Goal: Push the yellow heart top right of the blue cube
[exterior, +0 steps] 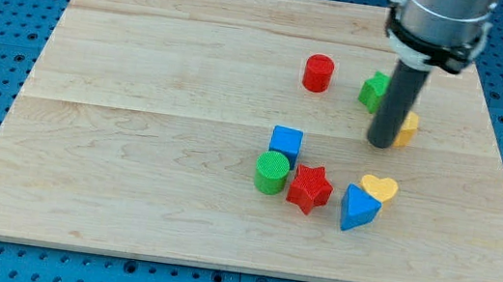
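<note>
The yellow heart (380, 188) lies low on the board's right half, touching the top right of a blue triangle (357, 210). The blue cube (285, 144) sits near the middle, to the heart's left and a little higher. My tip (382, 143) is the lower end of the dark rod, above the heart and well to the right of the cube. It stands against a yellow block (407, 128) that it partly hides.
A green cylinder (272, 173) and a red star (309, 189) sit just below the blue cube. A red cylinder (318, 73) and a partly hidden green block (373, 90) lie toward the view's top. The wooden board (134, 145) rests on a blue pegboard.
</note>
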`<move>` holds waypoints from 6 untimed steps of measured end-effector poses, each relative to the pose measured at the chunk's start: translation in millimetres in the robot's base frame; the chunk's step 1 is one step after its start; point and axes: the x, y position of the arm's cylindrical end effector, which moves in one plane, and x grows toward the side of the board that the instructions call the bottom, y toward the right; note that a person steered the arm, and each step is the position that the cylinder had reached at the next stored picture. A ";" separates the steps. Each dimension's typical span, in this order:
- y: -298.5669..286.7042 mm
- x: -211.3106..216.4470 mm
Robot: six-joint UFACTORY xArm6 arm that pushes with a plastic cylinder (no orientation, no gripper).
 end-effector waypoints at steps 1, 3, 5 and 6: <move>26.4 58.4; -52.2 59.2; -87.1 7.2; -97.3 12.9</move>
